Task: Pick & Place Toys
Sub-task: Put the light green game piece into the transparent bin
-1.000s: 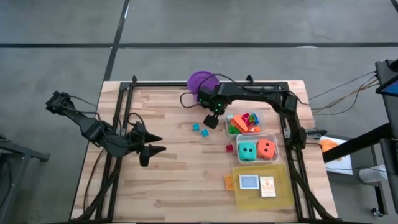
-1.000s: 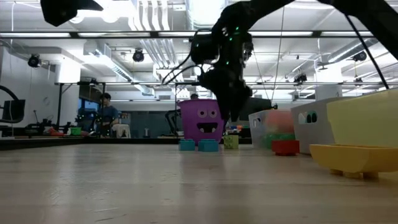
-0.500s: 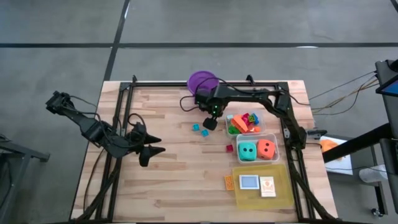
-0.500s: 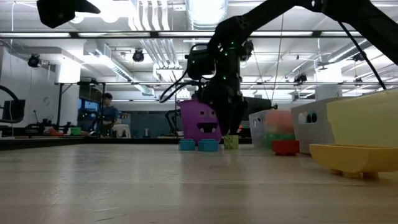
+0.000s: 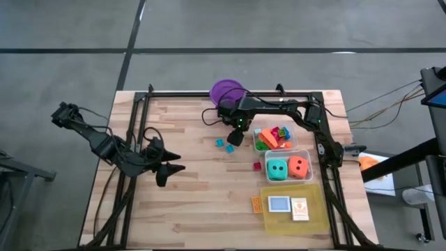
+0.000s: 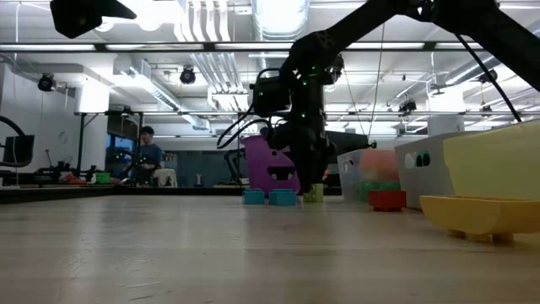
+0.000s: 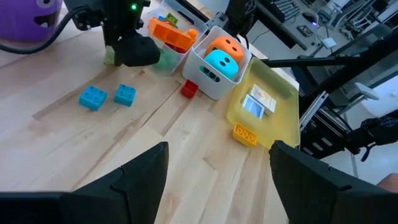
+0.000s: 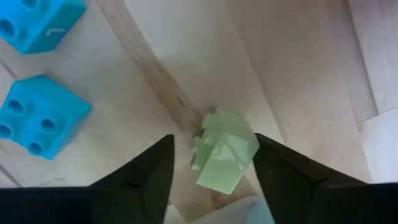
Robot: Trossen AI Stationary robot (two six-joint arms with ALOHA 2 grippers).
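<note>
Lowered since a second ago, the right gripper [image 5: 235, 137] now sits at the table [image 5: 188, 202] surface beside the purple bucket [image 5: 226, 90] — its fingers [image 8: 146, 174] straddle a pale green block [image 8: 222, 151] and have narrowed toward it, though whether they grip it yet I cannot tell. Two blue blocks [image 8: 37, 112] lie just beside that piece, unmoved. Other toys [image 5: 273, 137] fill a clear tub [image 5: 293, 132], with the teal die [image 5: 277, 169] and orange die [image 5: 299, 166] in the next one. Well apart, the left gripper [image 5: 171, 167] has not shifted, fingers spread and holding nothing.
</note>
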